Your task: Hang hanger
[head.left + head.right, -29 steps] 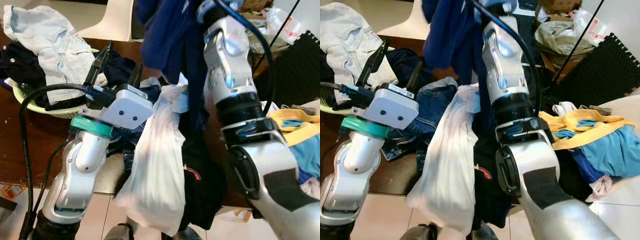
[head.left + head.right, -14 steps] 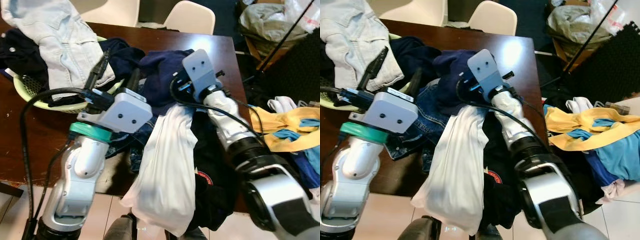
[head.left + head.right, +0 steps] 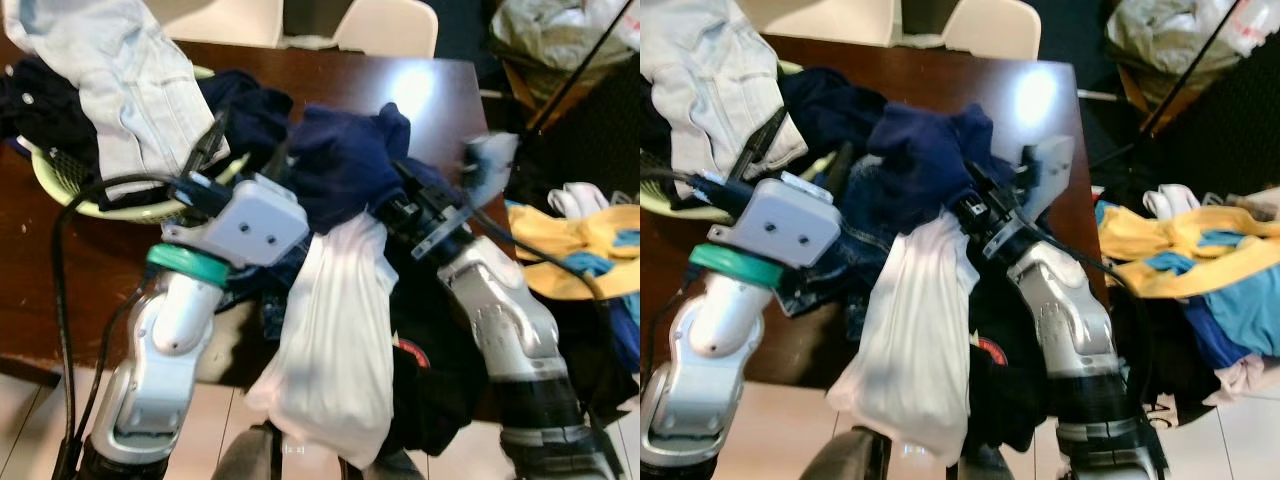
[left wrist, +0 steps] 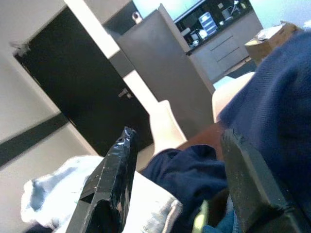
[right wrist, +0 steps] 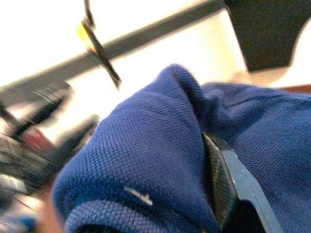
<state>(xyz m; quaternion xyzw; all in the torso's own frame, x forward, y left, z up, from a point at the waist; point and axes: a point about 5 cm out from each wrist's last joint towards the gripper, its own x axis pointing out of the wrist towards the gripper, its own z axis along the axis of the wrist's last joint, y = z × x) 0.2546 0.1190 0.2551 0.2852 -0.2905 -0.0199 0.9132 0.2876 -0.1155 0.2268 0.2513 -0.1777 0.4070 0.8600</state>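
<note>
From the head camera, a dark wooden table [image 3: 90,270] carries a heap of laundry. A green basket [image 3: 70,195] at the robot's far left holds a pale denim shirt [image 3: 130,90] and dark clothes. The left gripper [image 3: 240,155] points up over the basket edge, its two black fingers spread with nothing between them. The right arm reaches in from the right; the right gripper [image 3: 385,200] is buried in a navy blue garment [image 3: 340,160] that lies bunched on the table's middle. A white garment [image 3: 330,330] hangs from below that bunch over the table's near edge, beside a black garment [image 3: 430,380]. Yellow and blue clothes [image 3: 1180,250] lie on a surface at the right. Two white chairs [image 3: 990,25] stand behind the table. I can make out no hanger among the cloth from here.

The left wrist view adds the room behind: a dark doorway [image 4: 82,92], a grey cabinet [image 4: 170,73], a white chair back, and the navy garment touching one finger [image 4: 248,189] while the other finger stands apart and bare.

The right wrist view shows navy knit fabric [image 5: 160,160] wrapped close around one black finger [image 5: 228,189]; the second finger is hidden, so whether the fingers pinch the cloth cannot be told. A thin dark hook-like shape [image 5: 99,48] shows blurred against the bright background.
</note>
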